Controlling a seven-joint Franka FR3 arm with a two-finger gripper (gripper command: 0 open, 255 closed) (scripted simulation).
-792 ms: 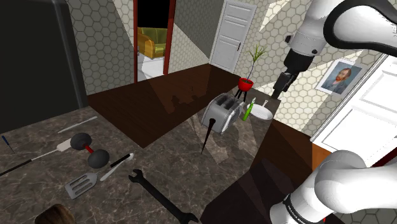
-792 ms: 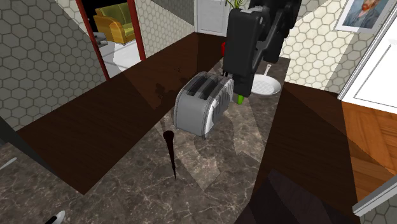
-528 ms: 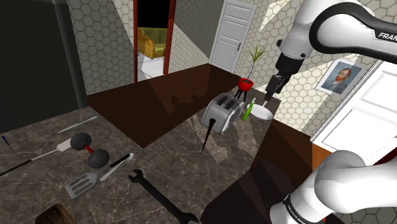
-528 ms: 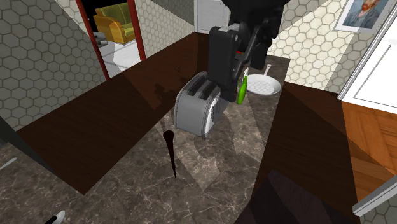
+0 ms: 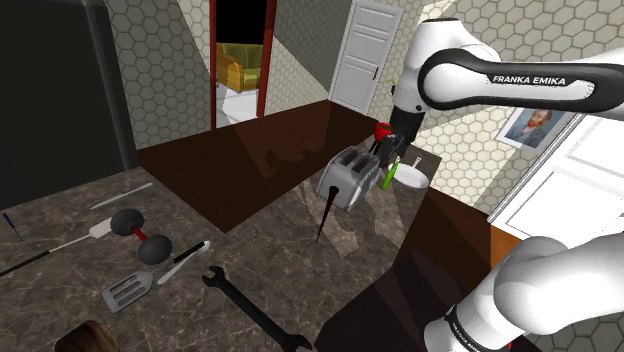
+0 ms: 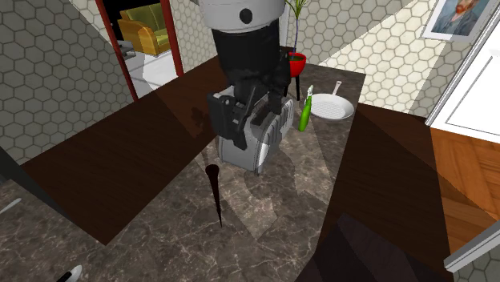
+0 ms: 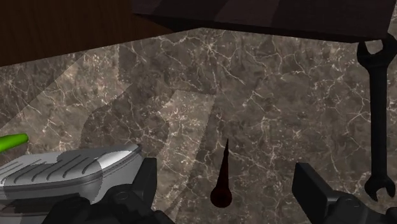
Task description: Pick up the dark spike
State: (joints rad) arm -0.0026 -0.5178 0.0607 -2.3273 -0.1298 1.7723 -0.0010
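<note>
On the marble counter, just near of the toaster, a dark spike is laid. It is judged stiff, light and slim; the thick end is preferred for grasping. The gripper is held wide open, empty.

"FRANKA EMIKA" on dark band of arm, shoulder view.

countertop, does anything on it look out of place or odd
Nothing looks spilled or broken. The mix is odd, though: a dark spike lies on the marble countertop near a toaster, and a black wrench and a dumbbell lie by a spatula.
</note>
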